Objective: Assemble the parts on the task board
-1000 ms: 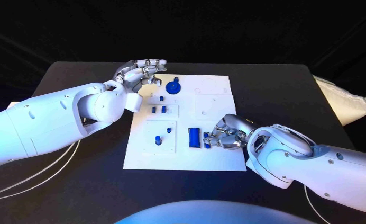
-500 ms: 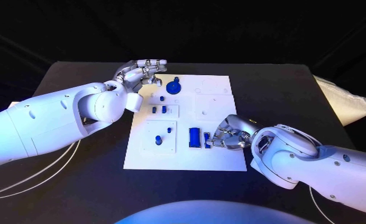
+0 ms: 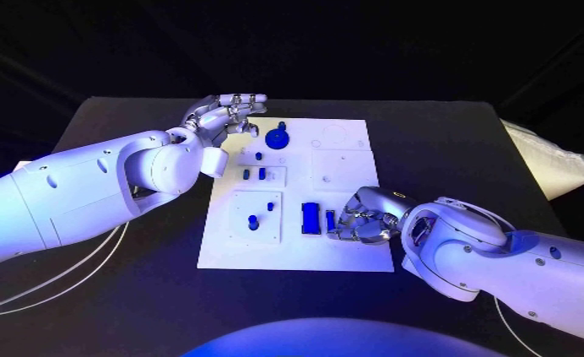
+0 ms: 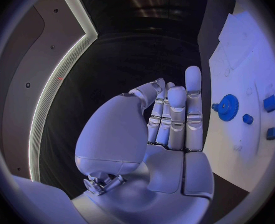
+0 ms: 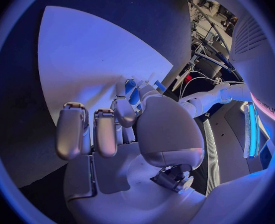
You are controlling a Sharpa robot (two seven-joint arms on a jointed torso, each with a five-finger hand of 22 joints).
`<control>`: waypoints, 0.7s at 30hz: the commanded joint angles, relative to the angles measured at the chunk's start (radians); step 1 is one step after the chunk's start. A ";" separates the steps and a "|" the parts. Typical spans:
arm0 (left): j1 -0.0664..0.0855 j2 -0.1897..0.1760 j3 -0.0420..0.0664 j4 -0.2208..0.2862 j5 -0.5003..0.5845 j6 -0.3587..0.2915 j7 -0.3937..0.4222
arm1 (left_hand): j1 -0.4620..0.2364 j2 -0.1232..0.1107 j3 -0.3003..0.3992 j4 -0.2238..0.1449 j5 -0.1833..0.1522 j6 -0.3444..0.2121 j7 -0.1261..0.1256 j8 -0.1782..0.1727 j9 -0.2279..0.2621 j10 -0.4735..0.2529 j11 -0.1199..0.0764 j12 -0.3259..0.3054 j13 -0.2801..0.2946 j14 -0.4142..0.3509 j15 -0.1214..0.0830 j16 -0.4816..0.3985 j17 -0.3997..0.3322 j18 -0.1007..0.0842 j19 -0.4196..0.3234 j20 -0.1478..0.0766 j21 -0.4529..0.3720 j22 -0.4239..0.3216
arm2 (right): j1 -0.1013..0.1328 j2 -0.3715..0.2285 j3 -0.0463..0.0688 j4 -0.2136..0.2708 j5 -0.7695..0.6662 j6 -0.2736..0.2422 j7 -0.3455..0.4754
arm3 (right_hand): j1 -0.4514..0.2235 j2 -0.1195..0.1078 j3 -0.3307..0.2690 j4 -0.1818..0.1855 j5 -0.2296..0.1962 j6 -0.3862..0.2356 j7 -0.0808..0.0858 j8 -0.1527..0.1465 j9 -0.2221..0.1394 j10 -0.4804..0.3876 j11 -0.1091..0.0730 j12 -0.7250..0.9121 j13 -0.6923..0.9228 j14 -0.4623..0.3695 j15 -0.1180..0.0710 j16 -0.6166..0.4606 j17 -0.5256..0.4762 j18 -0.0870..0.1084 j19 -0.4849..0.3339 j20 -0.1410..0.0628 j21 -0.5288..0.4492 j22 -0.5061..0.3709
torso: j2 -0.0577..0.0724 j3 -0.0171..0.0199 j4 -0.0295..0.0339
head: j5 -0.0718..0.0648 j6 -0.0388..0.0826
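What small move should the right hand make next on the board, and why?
Probably close its fingertips on the narrow blue part and lift it a little. The right hand sits low at the task board with its fingers bent right at that part, beside the wider blue block. Whether it already grips the part cannot be told.
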 commanded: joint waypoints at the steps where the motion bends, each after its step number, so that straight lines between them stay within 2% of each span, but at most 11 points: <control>1: 0.000 0.002 0.000 0.000 -0.006 0.021 0.004 | 0.003 0.005 -0.002 -0.002 0.002 -0.007 0.002 0.005 -0.002 -0.006 0.000 0.007 -0.001 -0.006 0.001 -0.007 -0.001 0.011 -0.006 -0.002 -0.005 -0.002 | 0.001 0.002 0.000 -0.002 -0.019 0.025 0.007 | 0.002 0.009 -0.009 0.001 -0.003 -0.001 0.005 -0.005 0.002 0.002 0.002 -0.003 0.002 0.073 -0.003 0.006 0.066 -0.007 0.005 0.001 -0.001 0.001 | 0.000 -0.0008 -0.0002 | 0.002 -0.002; 9: 0.000 0.003 0.000 0.001 -0.006 0.021 0.004 | 0.003 0.005 -0.002 -0.002 0.002 -0.007 0.002 0.005 -0.002 -0.006 0.000 0.007 -0.001 -0.006 0.001 -0.007 -0.001 0.011 -0.006 -0.002 -0.005 -0.002 | 0.002 0.007 0.000 -0.015 -0.022 0.021 -0.007 | 0.001 0.018 -0.014 0.006 0.000 0.000 0.005 -0.005 0.002 0.003 0.001 -0.001 0.005 0.073 -0.003 0.008 0.069 -0.007 0.006 0.001 0.000 0.004 | 0.000 -0.0010 -0.0016 | 0.001 -0.003; 16: 0.000 0.005 0.000 0.000 -0.006 0.022 0.000 | 0.003 0.005 -0.002 -0.003 0.002 -0.008 0.002 0.006 -0.002 -0.007 0.000 0.008 -0.002 -0.006 0.001 -0.007 -0.002 0.012 -0.006 -0.002 -0.005 -0.002 | 0.003 0.023 0.001 -0.054 -0.023 0.024 -0.026 | 0.007 0.038 -0.019 0.010 0.004 0.001 0.004 -0.005 0.002 0.004 0.001 0.000 0.007 0.074 -0.004 0.008 0.070 -0.007 0.007 0.000 0.001 0.006 | -0.001 -0.0004 0.0010 | 0.001 -0.003; 21: 0.000 0.005 0.000 -0.001 -0.006 0.022 -0.002 | 0.003 0.006 -0.001 -0.003 0.002 -0.008 0.002 0.006 -0.002 -0.007 -0.001 0.008 -0.002 -0.007 0.001 -0.007 -0.003 0.012 -0.006 -0.002 -0.005 -0.002 | 0.003 0.031 0.001 -0.068 -0.020 0.033 -0.029 | 0.009 0.041 -0.020 0.010 0.003 0.001 0.004 -0.006 0.002 0.004 0.000 0.001 0.008 0.074 -0.004 0.008 0.070 -0.007 0.007 0.000 0.001 0.006 | 0.000 -0.0013 0.0002 | 0.001 -0.005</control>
